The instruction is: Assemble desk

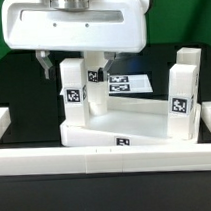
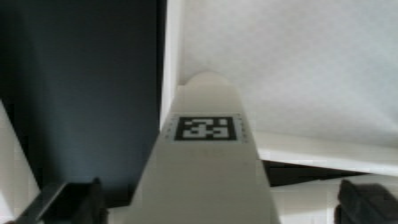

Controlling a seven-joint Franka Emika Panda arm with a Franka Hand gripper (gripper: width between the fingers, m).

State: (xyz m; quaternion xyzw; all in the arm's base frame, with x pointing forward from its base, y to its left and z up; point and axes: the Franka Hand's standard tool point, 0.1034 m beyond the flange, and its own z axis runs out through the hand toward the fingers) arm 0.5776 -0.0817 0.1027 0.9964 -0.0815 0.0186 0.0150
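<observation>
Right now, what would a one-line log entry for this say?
stage: desk assembly | tabletop: four legs upright on it | gripper: open, astride front left leg | held: nothing

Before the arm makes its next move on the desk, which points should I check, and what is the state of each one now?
1. Tool open: ok, fingers stand apart.
2. Tool empty: ok, nothing is clamped between the fingers.
3. Leg centred under the tool: ok in the wrist view.
4. Legs upright on the tabletop: ok for the near leg, middle leg and right leg.
5. Fourth leg: ok, upright too.
6. Legs fully seated: cannot tell.
</observation>
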